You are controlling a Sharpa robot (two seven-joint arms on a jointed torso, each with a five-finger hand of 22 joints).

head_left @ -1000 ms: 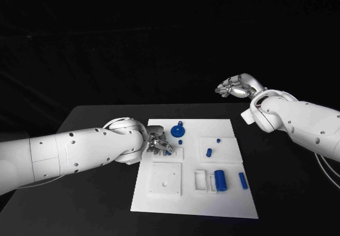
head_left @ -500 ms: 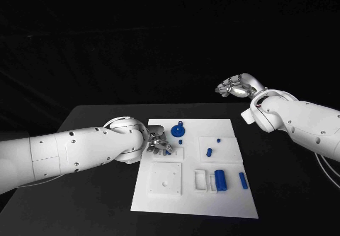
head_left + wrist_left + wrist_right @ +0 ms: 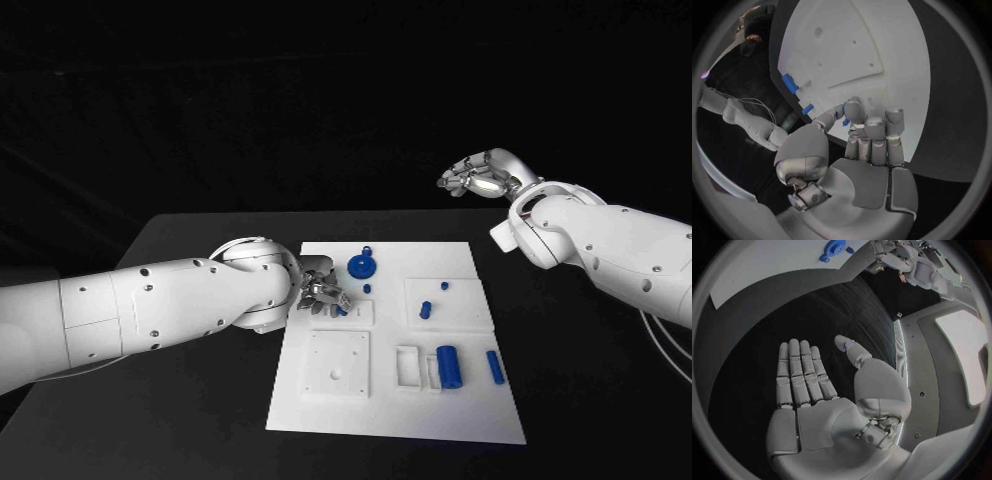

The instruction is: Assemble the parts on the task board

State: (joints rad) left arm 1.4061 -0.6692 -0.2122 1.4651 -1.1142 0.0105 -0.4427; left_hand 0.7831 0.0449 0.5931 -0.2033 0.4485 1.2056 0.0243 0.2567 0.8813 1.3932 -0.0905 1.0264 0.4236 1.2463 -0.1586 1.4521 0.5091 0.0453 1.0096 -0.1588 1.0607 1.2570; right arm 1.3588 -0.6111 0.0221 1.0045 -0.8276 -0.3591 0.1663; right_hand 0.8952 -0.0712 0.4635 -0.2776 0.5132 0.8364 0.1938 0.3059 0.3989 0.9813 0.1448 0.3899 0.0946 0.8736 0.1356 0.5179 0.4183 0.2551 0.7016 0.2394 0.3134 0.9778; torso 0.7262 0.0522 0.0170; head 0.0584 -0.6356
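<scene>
The small blue peg [image 3: 342, 310] stands in a raised white block at the far left of the white board [image 3: 397, 420], right under the left robot hand [image 3: 323, 294], whose fingers curl round it, seemingly pinching it; the right robot hand [image 3: 476, 178] hangs flat, spread and empty, well beyond the board's far edge; six other blue parts show, another small one nearest the peg; the worktop [image 3: 188, 420] surrounds all.

White arms [image 3: 159, 310], silver fingers [image 3: 801, 372]
</scene>
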